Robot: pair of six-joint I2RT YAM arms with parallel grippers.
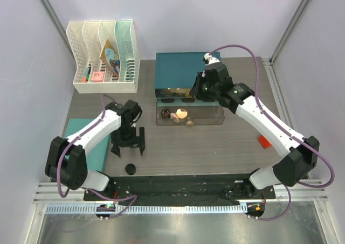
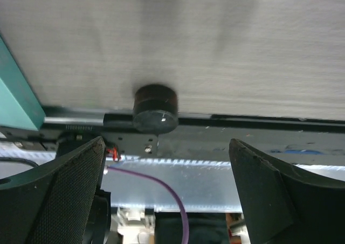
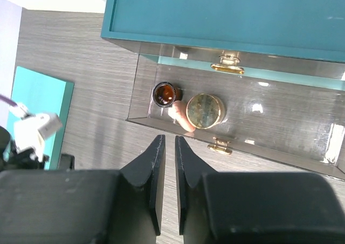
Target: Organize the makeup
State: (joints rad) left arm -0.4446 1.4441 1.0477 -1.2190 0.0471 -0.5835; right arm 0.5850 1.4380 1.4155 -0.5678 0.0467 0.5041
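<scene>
A small black jar [image 1: 130,169] [image 2: 156,108] stands alone on the table near its front edge. My left gripper [image 1: 128,147] [image 2: 167,168] hangs just behind the jar, open wide with nothing between its fingers [image 2: 64,190]. The clear box [image 1: 213,118] [image 3: 302,120] in front of the teal case [image 1: 180,74] [image 3: 226,12] holds a dark brown jar [image 3: 165,93], a pink tube [image 3: 181,119] and a gold-rimmed compact [image 1: 190,122] [image 3: 205,110]. Above the box's middle, my right gripper [image 1: 195,90] [image 3: 167,141] has its fingers nearly together, with only a thin empty gap between them.
A white file rack [image 1: 102,55] with colourful items stands at the back left. A flat teal pad [image 1: 86,141] [image 3: 38,109] lies under my left arm. A small red cube [image 1: 263,141] sits on the right. The black base rail [image 2: 242,125] runs along the front edge.
</scene>
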